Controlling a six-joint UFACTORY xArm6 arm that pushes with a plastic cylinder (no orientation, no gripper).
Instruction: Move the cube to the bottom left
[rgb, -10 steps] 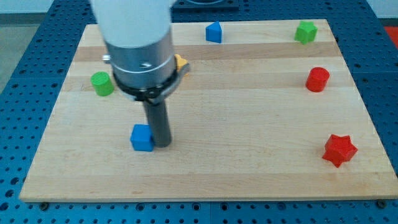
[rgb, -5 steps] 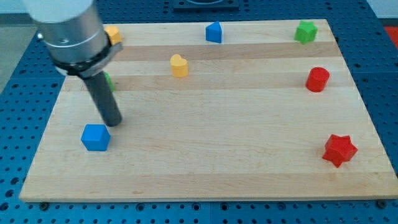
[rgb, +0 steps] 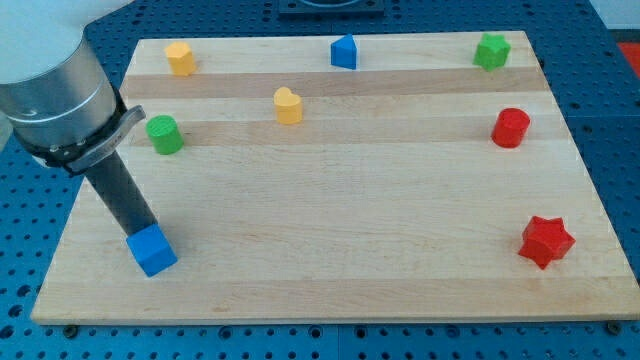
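Touching my tip (rgb: 140, 233), blue cube (rgb: 152, 250) near board's (rgb: 330, 300) bottom-left corner.

arm body, upper left of the frame

the arm (rgb: 45, 70) was a wide cylinder, white at the frame's top edge and brushed grey metal below, ringed at its base by a black collar with a small grey tab jutting toward the view's right. from the collar ran a straight dark rod (rgb: 118, 192), matte, near black, ending at my tip (rgb: 140, 234).
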